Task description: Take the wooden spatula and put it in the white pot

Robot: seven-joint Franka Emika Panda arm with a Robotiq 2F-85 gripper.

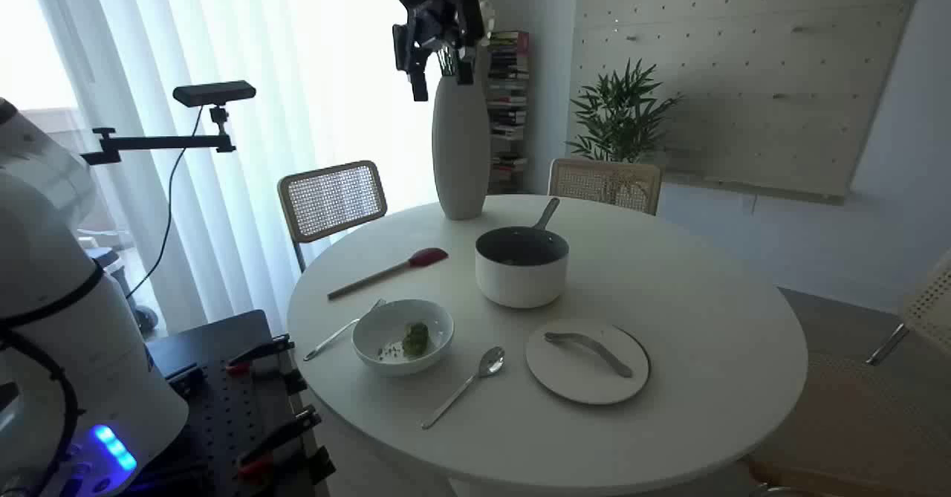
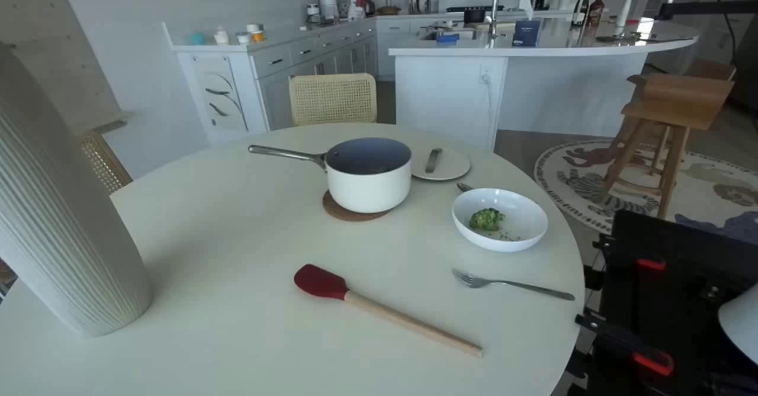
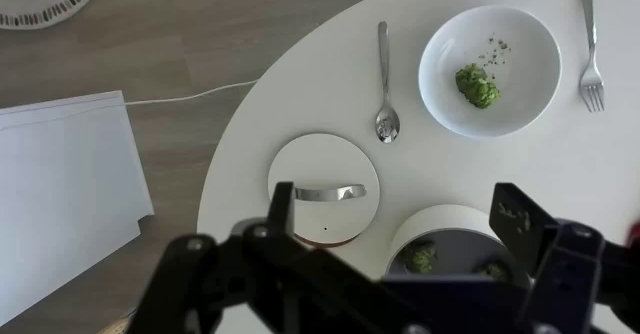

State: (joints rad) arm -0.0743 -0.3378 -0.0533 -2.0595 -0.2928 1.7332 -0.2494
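Wooden spatula (image 2: 388, 313) with a dark red head: it lies on the round white worktop (image 2: 237, 230), at the lower middle of the frame in an exterior view. Nearest its handle, to the right, I see a silvery metal fork (image 2: 516, 285), and above that a shallow, glossy white bowl (image 2: 521, 212) with a clump of green broccoli (image 2: 487, 219) in it. At the middle of that frame the short, round, straight-sided white pot (image 2: 370, 193) stands on a flat brown disc (image 2: 339, 211), its metal handle pointing left. At the left edge rises a tall, ribbed white vase (image 2: 77, 230), well apart from the red head. My wrist view adds a silvery metal spoon (image 3: 384, 69) at the upper middle, a round white lid (image 3: 320, 159) with a bent metal handle below it, and green pieces (image 3: 422, 258) in the pot's dark inside.

The spatula lies flat and slantwise, its handle straight, slim and pale brown, its head broad with a rounded end.

My pincer (image 1: 442, 83) hangs high over the worktop, at the upper middle of the frame in an exterior view, its two fingers well apart. The spatula lies well below it there and a little to the left. In the wrist view my own fingers cover part of the pot.
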